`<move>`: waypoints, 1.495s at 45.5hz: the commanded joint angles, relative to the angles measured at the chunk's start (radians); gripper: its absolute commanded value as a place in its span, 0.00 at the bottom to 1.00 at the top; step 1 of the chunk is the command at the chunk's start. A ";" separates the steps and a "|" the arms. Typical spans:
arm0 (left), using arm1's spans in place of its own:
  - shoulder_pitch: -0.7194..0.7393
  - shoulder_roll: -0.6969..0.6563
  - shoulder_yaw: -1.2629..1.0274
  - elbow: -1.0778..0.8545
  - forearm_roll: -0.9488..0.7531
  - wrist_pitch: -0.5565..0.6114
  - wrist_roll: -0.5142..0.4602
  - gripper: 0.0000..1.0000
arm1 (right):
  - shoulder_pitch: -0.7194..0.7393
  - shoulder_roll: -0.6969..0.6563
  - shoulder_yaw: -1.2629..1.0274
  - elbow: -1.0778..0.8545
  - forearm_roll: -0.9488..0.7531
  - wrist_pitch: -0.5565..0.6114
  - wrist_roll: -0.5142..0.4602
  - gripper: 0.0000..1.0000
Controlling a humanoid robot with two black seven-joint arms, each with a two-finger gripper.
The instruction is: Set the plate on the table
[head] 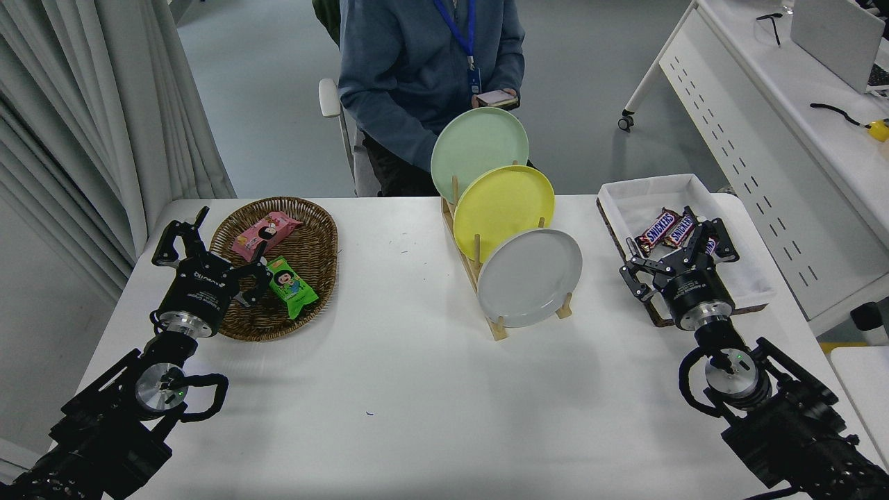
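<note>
The light-grey plate point(529, 278) stands on edge in the nearest slot of a wooden rack point(486, 305) at the middle of the white table point(417, 403). A yellow plate point(503, 210) and a pale green plate point(479, 153) stand behind it in the same rack. My right gripper point(677, 260) is open and empty, to the right of the grey plate and apart from it, over the edge of a white tray. My left gripper point(208, 243) is open and empty, parked at the left over a wicker basket.
The wicker basket point(312, 257) at the left holds a pink snack pack point(264, 232) and a green one point(292, 285). The white tray point(736, 271) at the right holds chocolate bars point(667, 228). A person point(424, 76) sits at the far side. A white desk point(785, 132) stands at the right.
</note>
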 commanded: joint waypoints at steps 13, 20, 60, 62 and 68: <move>0.000 0.000 -0.001 -0.001 -0.001 0.000 0.000 1.00 | -0.001 0.000 0.001 -0.002 0.001 -0.006 0.000 1.00; 0.000 0.000 0.000 0.000 -0.001 0.000 0.000 1.00 | -0.002 -0.007 0.001 -0.002 0.001 -0.006 0.000 1.00; 0.000 0.000 -0.001 0.000 -0.001 0.000 0.000 1.00 | 0.038 -0.094 -0.028 -0.045 0.001 -0.063 -0.006 1.00; 0.000 0.000 0.000 -0.001 -0.001 0.000 0.000 1.00 | 0.039 -0.099 -0.027 -0.043 0.003 -0.064 -0.008 1.00; 0.000 0.000 -0.001 -0.001 -0.001 0.000 0.000 1.00 | 0.042 -0.120 -0.025 -0.039 0.018 -0.067 -0.008 1.00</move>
